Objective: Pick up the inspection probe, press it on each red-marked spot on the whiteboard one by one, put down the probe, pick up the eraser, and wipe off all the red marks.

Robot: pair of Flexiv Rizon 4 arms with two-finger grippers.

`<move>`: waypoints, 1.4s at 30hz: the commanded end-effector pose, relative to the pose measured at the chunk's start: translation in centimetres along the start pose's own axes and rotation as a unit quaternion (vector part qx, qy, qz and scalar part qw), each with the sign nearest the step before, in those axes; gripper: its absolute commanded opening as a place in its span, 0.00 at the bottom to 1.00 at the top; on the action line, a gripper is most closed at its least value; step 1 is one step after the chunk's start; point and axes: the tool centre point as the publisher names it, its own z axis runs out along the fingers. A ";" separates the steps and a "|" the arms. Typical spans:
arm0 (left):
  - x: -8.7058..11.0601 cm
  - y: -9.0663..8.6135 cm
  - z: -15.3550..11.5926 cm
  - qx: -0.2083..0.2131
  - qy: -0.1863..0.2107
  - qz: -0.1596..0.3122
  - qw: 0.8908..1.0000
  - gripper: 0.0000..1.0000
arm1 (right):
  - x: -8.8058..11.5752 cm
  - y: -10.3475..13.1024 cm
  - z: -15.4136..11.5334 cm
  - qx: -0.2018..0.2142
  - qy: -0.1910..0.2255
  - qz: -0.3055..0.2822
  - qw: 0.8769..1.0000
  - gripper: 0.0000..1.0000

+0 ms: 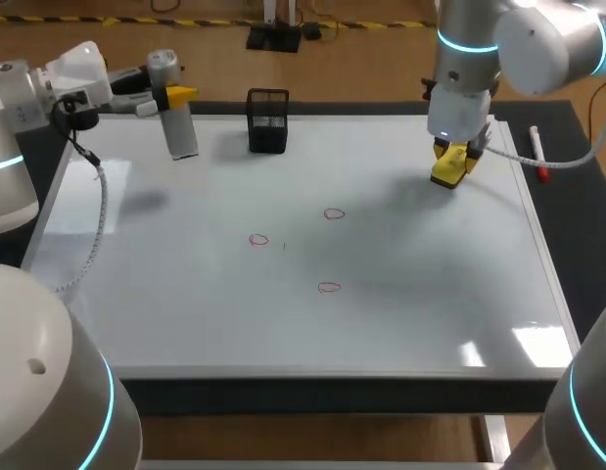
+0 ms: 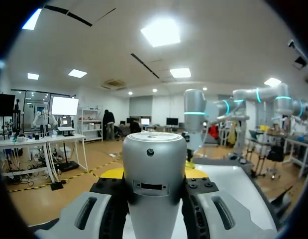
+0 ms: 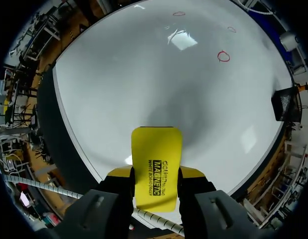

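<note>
Looking down from above, you see the big whiteboard (image 1: 185,313) filling most of the table. Your left arm (image 1: 9,147) comes in at the far left corner. The left pincer (image 1: 175,96) is closed tight on the probe (image 1: 181,127), a grey tube that hangs over the far left part of the board. Your right arm (image 1: 537,39) comes down at the far right. The right pincer (image 1: 451,159) grips the yellow eraser (image 3: 156,154) from both sides, low over the board. A black basket (image 1: 267,120) stands just beside the probe. Three red marks (image 1: 334,213) sit near the middle, well apart from both tools. A pen (image 1: 539,157) lies off the board's right edge.
</note>
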 end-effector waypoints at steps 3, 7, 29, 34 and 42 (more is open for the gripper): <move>4.4 -0.2 1.4 0.010 0.010 0.007 1.000 0.00 | 0.1 0.0 -0.1 0.001 0.001 -0.001 1.000 0.00; 7.0 0.4 2.8 0.020 0.017 0.010 1.000 0.00 | 0.1 0.0 -0.1 0.001 0.001 -0.001 1.000 0.00; 15.1 2.9 5.8 0.048 0.061 0.029 0.997 0.00 | 0.1 0.0 -0.1 0.001 0.001 -0.001 1.000 0.00; 16.0 3.9 6.2 0.046 0.069 0.038 0.996 0.00 | 0.1 0.0 -0.1 0.001 0.001 -0.001 1.000 0.00; 16.5 4.7 6.0 0.053 0.076 0.039 0.995 0.00 | 0.1 0.0 -0.1 0.001 0.001 -0.001 1.000 0.00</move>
